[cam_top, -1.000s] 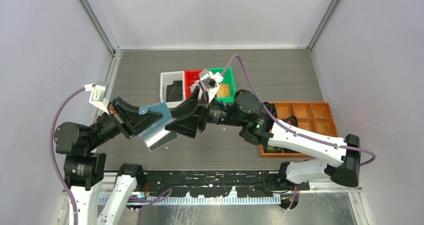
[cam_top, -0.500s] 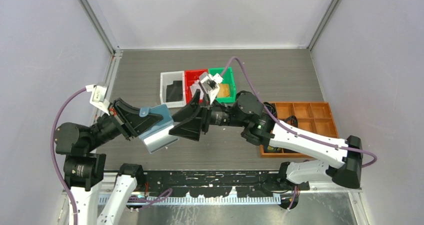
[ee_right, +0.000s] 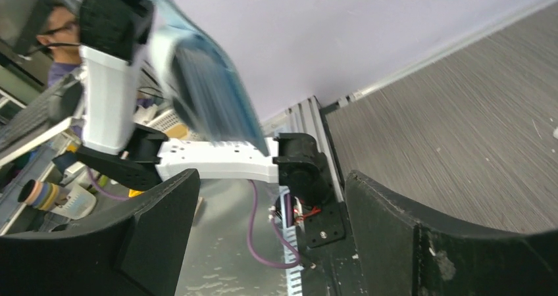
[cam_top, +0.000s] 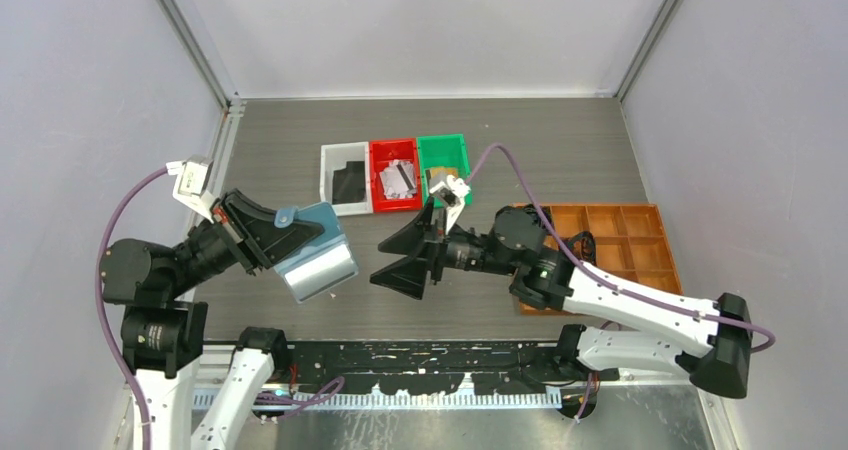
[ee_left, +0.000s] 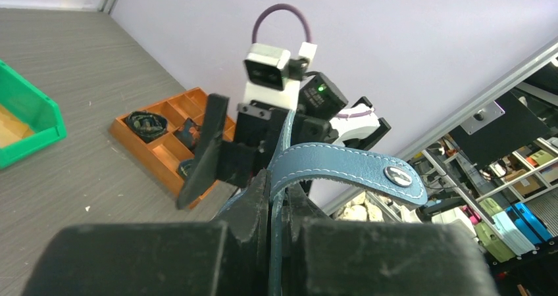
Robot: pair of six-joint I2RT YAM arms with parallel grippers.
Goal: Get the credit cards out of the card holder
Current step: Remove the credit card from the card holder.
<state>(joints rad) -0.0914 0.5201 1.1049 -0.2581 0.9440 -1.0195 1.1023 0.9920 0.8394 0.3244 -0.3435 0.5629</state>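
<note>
Table [cam_top: 560, 160] first: the right gripper [cam_top: 378, 264] has backed off rightward in the last second, jaws wide apart and empty, so a gap now separates it from the card holder [cam_top: 318, 260]. The left gripper [cam_top: 285, 242] keeps the holder clamped aloft, near-left. That pull looks finished; its pale lower face may be lining or a card — cannot tell. Near-centre is open, with the white bin [cam_top: 326, 175] and red bin [cam_top: 374, 170] just beyond — black card [cam_top: 349, 182] and silver-grey cards [cam_top: 398, 178] inside.

The left gripper [cam_top: 292, 238] gripped the blue card holder [cam_top: 320, 265], which hung unfolded, while the right gripper [cam_top: 380, 264], its jaws spread wide, was near it without touching.
</note>
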